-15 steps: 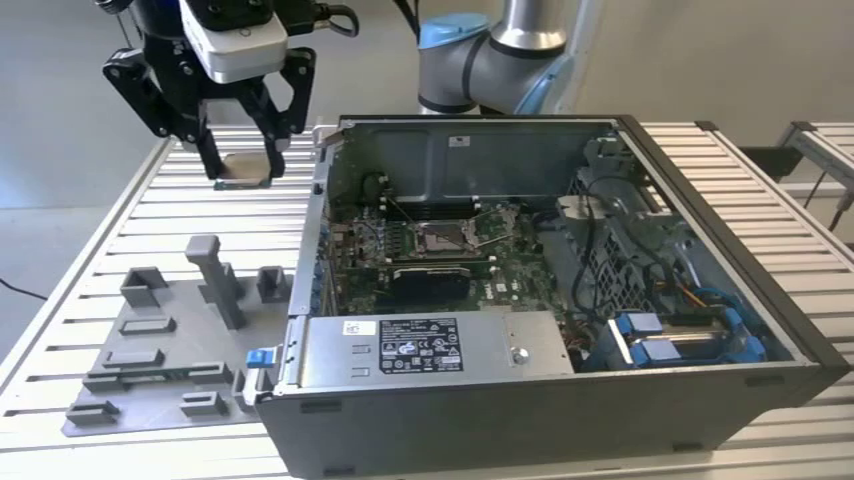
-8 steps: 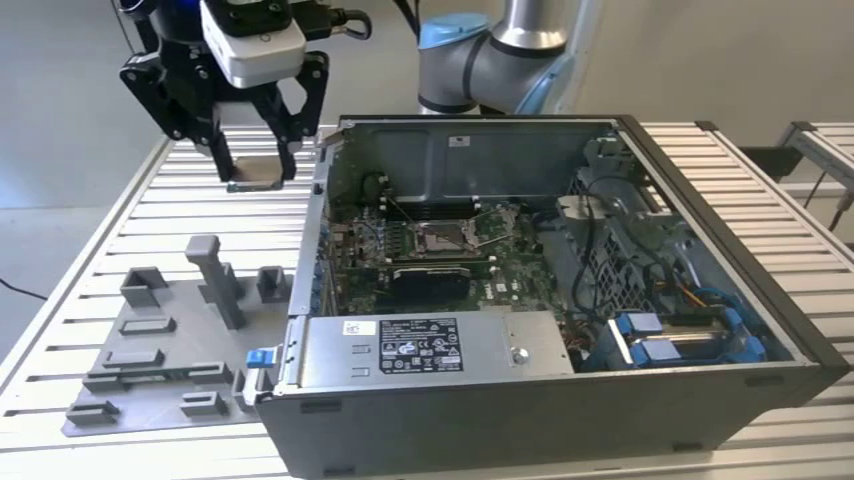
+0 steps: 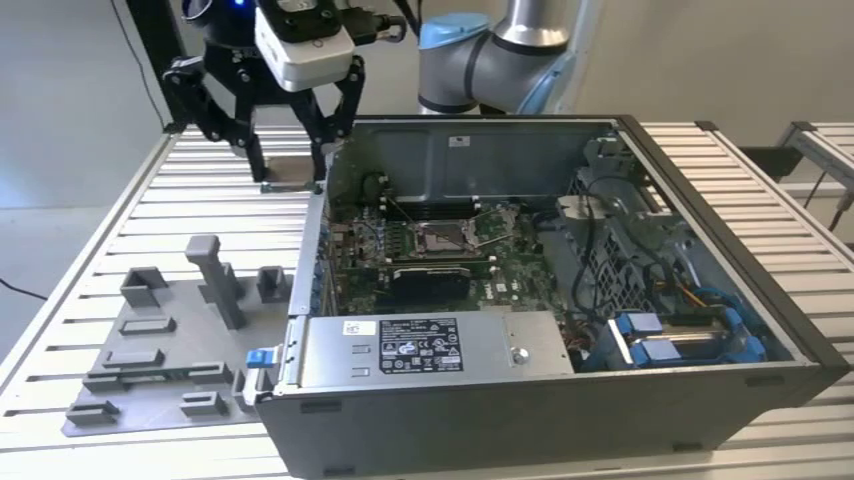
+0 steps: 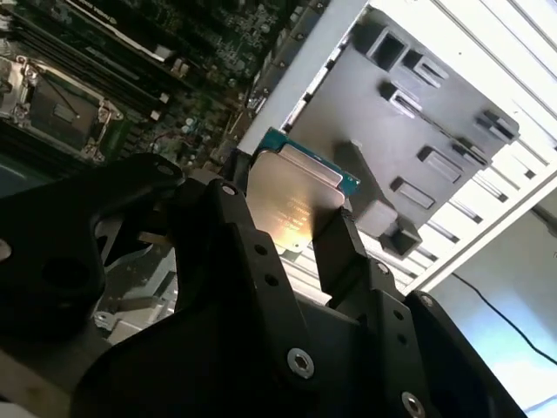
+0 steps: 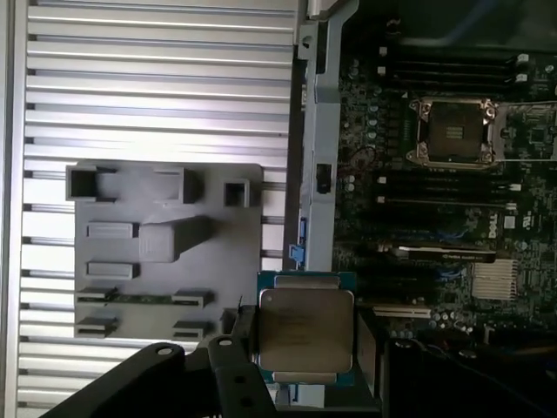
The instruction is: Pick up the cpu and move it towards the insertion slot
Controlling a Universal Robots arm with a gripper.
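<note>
The jaws of the gripper (image 3: 290, 175) are clamped on the cpu (image 5: 305, 331), lifted above the table (image 3: 134, 215) just outside the computer case (image 3: 561, 400). The carry is under way. The insertion slot (image 5: 453, 131) sits well apart inside, so the chip must travel over the wall.

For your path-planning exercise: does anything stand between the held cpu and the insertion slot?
Yes. The gripper holds the cpu outside the computer case; the case's side wall stands between it and the insertion slot.
</note>
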